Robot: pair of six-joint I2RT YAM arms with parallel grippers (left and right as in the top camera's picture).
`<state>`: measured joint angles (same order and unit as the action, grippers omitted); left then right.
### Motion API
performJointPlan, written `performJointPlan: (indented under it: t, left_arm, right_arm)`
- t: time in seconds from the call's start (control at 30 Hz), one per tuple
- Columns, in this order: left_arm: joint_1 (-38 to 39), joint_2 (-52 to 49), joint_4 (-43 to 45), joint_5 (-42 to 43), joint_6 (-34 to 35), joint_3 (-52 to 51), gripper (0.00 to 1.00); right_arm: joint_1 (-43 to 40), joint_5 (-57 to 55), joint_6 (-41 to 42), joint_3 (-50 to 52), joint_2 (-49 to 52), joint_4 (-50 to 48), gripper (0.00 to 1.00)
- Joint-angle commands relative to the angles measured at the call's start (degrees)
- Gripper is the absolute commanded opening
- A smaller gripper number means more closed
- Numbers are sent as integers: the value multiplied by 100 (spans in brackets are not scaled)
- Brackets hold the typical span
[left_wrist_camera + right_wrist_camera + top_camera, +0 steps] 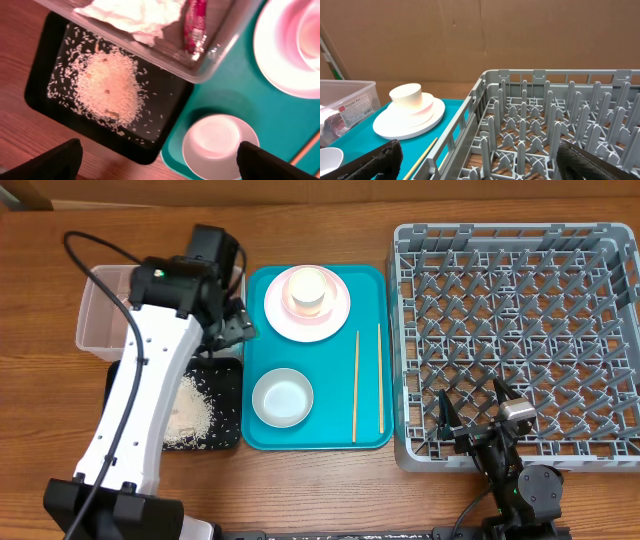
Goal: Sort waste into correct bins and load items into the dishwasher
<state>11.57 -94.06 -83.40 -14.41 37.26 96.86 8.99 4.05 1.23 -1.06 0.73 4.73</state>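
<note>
My left gripper (pixel 231 326) (pixel 160 152) is open and empty, hovering over the near corner of the clear tub (pixel 100 315) and the black tray (pixel 225 395). The tub (pixel 220 55) holds the crumpled white napkin (pixel 134 14) and the red wrapper (pixel 196 22). Rice (pixel 107 89) lies piled on the black tray (pixel 45 65). The teal tray (pixel 330 370) carries the pink plate (pixel 330 320) with the cup (pixel 308 290) on it, one white bowl (pixel 282 397) (pixel 220 145) and two chopsticks (pixel 355 385). My right gripper (pixel 472 412) (pixel 480 150) is open and empty over the near left part of the grey rack (pixel 520 310) (pixel 545 120).
The rack holds nothing in view. The plate and cup (pixel 412 97) also show in the right wrist view, with one chopstick (pixel 422 157) beside the rack wall. A cardboard wall (pixel 480 35) stands behind the table. My left arm (pixel 140 420) crosses over the black tray's left side.
</note>
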Motion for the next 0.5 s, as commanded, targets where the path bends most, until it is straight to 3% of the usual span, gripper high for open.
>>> performJointPlan:
  t: [0.0, 0.47]
  left_arm:
    - [-98, 59, -15, -164, -46, 81, 100]
    - [-105, 59, -15, -164, -44, 81, 100]
  right_arm:
    - [-11, -4, -42, 61, -57, -24, 100]
    - [-13, -221, -44, 61, -57, -37, 100]
